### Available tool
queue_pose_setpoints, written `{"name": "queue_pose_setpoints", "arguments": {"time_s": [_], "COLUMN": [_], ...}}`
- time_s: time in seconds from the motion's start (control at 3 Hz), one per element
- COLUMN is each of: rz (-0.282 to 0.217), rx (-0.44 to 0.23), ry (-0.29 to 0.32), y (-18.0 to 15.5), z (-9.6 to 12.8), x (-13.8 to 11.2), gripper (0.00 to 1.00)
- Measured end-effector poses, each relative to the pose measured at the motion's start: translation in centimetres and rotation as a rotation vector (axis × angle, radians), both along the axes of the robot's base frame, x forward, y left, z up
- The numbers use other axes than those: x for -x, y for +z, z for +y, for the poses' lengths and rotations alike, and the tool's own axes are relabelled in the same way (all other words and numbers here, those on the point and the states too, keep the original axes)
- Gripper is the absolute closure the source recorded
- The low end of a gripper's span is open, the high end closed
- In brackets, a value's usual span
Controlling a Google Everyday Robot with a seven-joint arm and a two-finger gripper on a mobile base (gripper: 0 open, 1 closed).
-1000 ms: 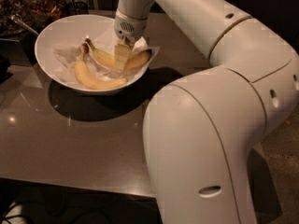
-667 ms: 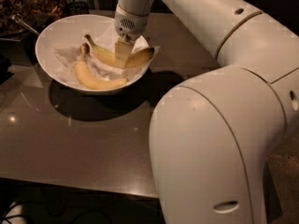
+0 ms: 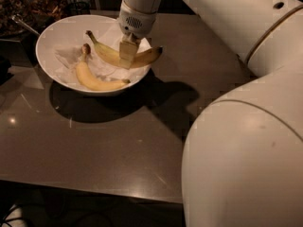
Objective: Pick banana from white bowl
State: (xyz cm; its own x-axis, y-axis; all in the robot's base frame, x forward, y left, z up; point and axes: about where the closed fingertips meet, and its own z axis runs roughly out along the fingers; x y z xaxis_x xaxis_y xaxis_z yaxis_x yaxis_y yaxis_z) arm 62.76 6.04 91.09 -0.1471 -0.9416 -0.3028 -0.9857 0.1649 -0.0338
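The white bowl (image 3: 52, 37), lined with crumpled white paper, stands at the back left of the dark counter. The banana (image 3: 106, 52), deeper yellow with a long dark stem pointing back left and a dark tip over the bowl's right rim, lies across the bowl's right side. My gripper (image 3: 127, 56) comes down from above and is shut on the banana's middle, hiding that part. A slimmer, paler banana (image 3: 94, 81) with a brown stub lies in the front of the bowl, apart from the gripper.
My white arm (image 3: 236, 126) fills the right side and hides the counter there. Dark clutter and a metal utensil (image 3: 23, 25) sit behind the bowl at back left. The counter's front edge (image 3: 94, 190) runs near the bottom.
The gripped banana's stem end has risen slightly and its tip has shifted right over the rim. The paler banana and the bowl have stayed put.
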Motion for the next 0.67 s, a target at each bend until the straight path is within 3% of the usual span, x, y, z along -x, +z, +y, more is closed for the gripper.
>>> {"name": "queue_pose_setpoints", "arguments": {"time_s": [0.67], "rz": [0.002], "rx": [-0.022], "ry": [-0.035], "y": [1.4], "z": [-1.9], "x": [2.4], "gripper": [1.0]}}
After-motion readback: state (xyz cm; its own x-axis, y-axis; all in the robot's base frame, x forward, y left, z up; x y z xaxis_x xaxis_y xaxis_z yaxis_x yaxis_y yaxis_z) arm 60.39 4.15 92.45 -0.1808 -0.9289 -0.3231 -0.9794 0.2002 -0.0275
